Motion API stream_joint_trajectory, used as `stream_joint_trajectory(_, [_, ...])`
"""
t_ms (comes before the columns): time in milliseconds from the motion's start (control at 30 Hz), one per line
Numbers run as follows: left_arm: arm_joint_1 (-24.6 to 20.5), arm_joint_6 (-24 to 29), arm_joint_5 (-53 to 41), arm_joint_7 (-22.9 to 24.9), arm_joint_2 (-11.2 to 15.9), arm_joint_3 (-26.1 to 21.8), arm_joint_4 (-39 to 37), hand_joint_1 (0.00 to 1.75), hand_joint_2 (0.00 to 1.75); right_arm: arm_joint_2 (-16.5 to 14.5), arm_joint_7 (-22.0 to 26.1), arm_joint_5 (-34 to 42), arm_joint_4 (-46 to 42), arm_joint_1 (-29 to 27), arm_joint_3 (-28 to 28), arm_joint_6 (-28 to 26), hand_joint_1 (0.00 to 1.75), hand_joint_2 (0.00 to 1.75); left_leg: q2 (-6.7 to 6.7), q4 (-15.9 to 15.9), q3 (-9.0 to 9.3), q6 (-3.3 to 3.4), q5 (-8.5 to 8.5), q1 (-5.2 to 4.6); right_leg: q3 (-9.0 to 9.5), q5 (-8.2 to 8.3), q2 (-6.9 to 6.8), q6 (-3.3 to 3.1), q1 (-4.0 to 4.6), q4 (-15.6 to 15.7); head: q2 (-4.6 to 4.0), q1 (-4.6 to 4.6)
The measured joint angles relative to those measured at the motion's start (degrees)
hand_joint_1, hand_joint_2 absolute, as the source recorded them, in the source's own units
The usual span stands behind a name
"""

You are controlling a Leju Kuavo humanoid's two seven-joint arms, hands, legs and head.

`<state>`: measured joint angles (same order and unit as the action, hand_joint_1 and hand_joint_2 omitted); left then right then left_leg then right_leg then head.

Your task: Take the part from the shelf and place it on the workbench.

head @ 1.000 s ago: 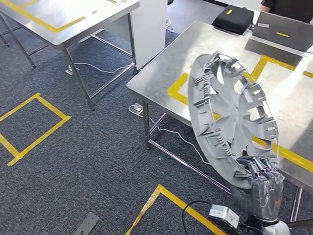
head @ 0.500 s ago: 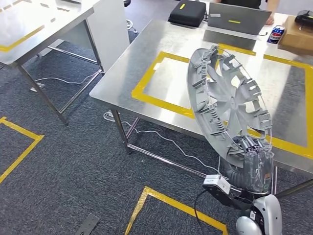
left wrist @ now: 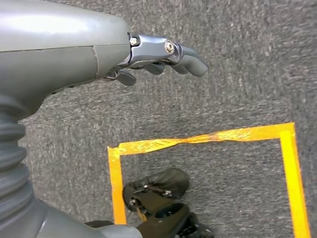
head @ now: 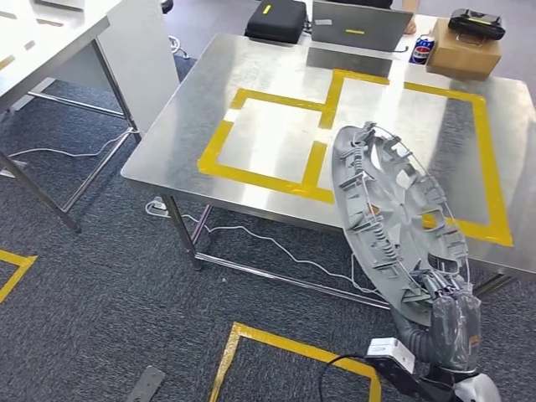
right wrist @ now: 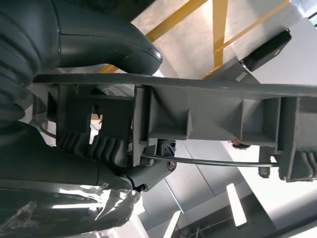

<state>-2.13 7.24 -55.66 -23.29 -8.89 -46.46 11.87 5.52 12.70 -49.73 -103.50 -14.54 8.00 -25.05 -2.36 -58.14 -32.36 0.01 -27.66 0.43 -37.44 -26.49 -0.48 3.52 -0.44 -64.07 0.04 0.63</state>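
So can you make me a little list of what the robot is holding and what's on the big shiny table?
Held thing: grey wheel cover, tilted on edge
Holding hand: right hand grips its lower rim
Other hand: left hand holds nothing, fingers loosely curled, above the grey carpet
Table: metal workbench with yellow tape rectangles
Far edge of table: black case, laptop, cardboard box with a black device on top
Wheel cover on table yet: no

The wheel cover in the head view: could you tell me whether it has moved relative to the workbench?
Yes. The wheel cover, gripped by the right hand, now overlaps the workbench further along its near edge; the camera turned too.
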Motion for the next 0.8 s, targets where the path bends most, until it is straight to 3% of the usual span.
stream_joint_trajectory(67, [-0.09,0.09,0.03,0.08,-0.02,-0.30,0.00,0.00,1.75,0.17,0.00,0.24,0.04,-0.05,-0.39,0.44,1.75,1.75,-0.25,0.04,0.29,-0.54,-0.33,-0.20,2.50,0.60,-0.57,-0.44,0.22,4.25,0.00,-0.05])
stream_joint_trajectory(167, [-0.15,0.19,0.04,0.11,-0.06,-0.74,0.04,0.00,1.75,0.42,0.08,0.51,0.02,-0.23,-0.88,0.74,1.75,1.75,-0.23,0.40,0.73,-1.74,-0.98,-0.09,2.97,-0.47,-0.05,-1.70,0.44,4.86,0.00,-0.09])
stream_joint_trajectory(233, [-0.22,0.32,0.08,0.11,-0.09,-1.00,0.13,0.00,1.75,0.51,0.10,0.58,0.00,-0.31,-1.02,1.11,1.75,1.75,0.73,-2.17,-0.24,-2.38,-2.04,0.01,4.29,-0.92,0.35,-2.56,0.20,5.36,0.00,-0.32])
stream_joint_trajectory(267, [-0.17,0.37,0.11,0.11,-0.10,-1.13,0.16,0.00,1.75,0.51,0.09,0.57,0.02,-0.31,-1.04,1.34,1.75,1.75,1.38,-5.28,-1.94,-2.51,-2.96,0.09,4.94,-1.14,0.45,-2.87,0.05,5.49,0.00,-0.46])
stream_joint_trajectory(333, [0.10,0.38,0.21,0.12,-0.13,-1.34,0.16,0.00,1.75,0.52,0.07,0.49,0.13,-0.26,-1.05,1.68,1.75,1.75,1.94,-13.10,-7.27,-2.66,-4.94,0.09,6.21,-2.10,0.86,-3.23,0.01,5.50,0.00,-0.60])
stream_joint_trajectory(367, [0.27,0.37,0.30,0.12,-0.14,-1.43,0.15,0.00,1.75,0.52,0.07,0.45,0.21,-0.29,-1.05,1.78,1.75,1.75,2.01,-15.59,-9.56,-2.69,-4.74,0.10,6.94,-2.72,1.19,-3.26,0.01,5.50,0.00,-0.61])
stream_joint_trajectory(400, [0.40,0.37,0.38,0.12,-0.13,-1.52,0.16,0.00,1.75,0.52,0.07,0.42,0.28,-0.31,-1.05,1.83,1.75,1.75,2.04,-16.04,-10.93,-2.68,-3.22,0.10,7.81,-3.42,1.58,-3.17,-0.02,5.50,0.00,-0.61])
stream_joint_trajectory(433, [0.46,0.37,0.46,0.12,-0.09,-1.63,0.16,0.00,1.75,0.53,0.07,0.40,0.34,-0.33,-1.05,1.85,1.75,1.75,2.06,-14.18,-11.08,-2.60,-0.52,0.09,8.83,-4.20,1.90,-3.04,-0.07,5.51,0.00,-0.62])
stream_joint_trajectory(500, [0.51,0.36,0.51,0.12,0.02,-1.81,0.17,0.00,1.75,0.52,0.07,0.38,0.37,-0.29,-1.05,1.86,1.75,1.75,2.18,-7.18,-9.14,-2.37,5.34,0.01,10.89,-5.97,2.38,-2.60,-0.14,5.60,0.00,-0.61])
stream_joint_trajectory(533, [0.50,0.35,0.51,0.12,0.05,-1.90,0.16,0.00,1.75,0.52,0.06,0.38,0.39,-0.22,-1.07,1.86,1.75,1.75,2.26,-4.05,-7.88,-2.15,6.47,-0.10,11.60,-6.77,2.58,-2.28,-0.13,5.72,-0.01,-0.64])
stream_joint_trajectory(567, [0.48,0.36,0.51,0.13,0.07,-2.00,0.16,0.00,1.75,0.52,0.06,0.38,0.40,-0.14,-1.08,1.86,1.75,1.75,2.32,-2.07,-6.96,-1.86,6.53,-0.22,12.17,-7.36,2.75,-1.95,-0.10,6.20,-0.01,-0.61])
stream_joint_trajectory(600, [0.44,0.35,0.52,0.14,0.07,-2.10,0.16,0.00,1.75,0.53,0.06,0.37,0.42,-0.09,-1.08,1.86,1.75,1.75,2.34,-1.25,-6.35,-1.48,5.57,-0.32,12.70,-7.47,2.87,-1.51,-0.05,6.61,0.00,-0.64])
stream_joint_trajectory(667, [0.34,0.37,0.52,0.16,0.02,-2.23,0.18,0.00,1.75,0.53,0.08,0.36,0.43,-0.08,-1.03,1.87,1.75,1.75,2.23,-0.05,-5.14,-0.61,4.45,-0.25,13.17,-6.48,2.81,-0.82,-0.07,6.36,0.01,-0.54])
stream_joint_trajectory(700, [0.37,0.38,0.53,0.15,0.03,-2.26,0.19,0.00,1.75,0.53,0.09,0.36,0.46,-0.05,-0.99,1.88,1.75,1.75,2.26,0.56,-4.27,-0.22,4.04,-0.16,12.30,-5.33,2.46,-0.68,-0.03,4.24,0.01,-0.40])
stream_joint_trajectory(733, [0.44,0.38,0.54,0.14,0.04,-2.30,0.19,0.00,1.75,0.54,0.10,0.36,0.52,0.02,-0.95,1.89,1.75,1.75,2.31,1.17,-3.23,0.06,3.57,-0.10,10.26,-4.30,2.08,-0.76,0.05,0.91,0.01,-0.20])
stream_joint_trajectory(800, [0.74,0.38,0.55,0.12,0.10,-2.42,0.20,0.00,1.75,0.55,0.09,0.25,0.74,0.13,-0.92,1.97,1.75,1.75,2.43,2.40,-0.77,0.38,2.29,-0.07,4.32,-4.62,1.51,-1.20,0.29,-7.03,0.01,0.07])
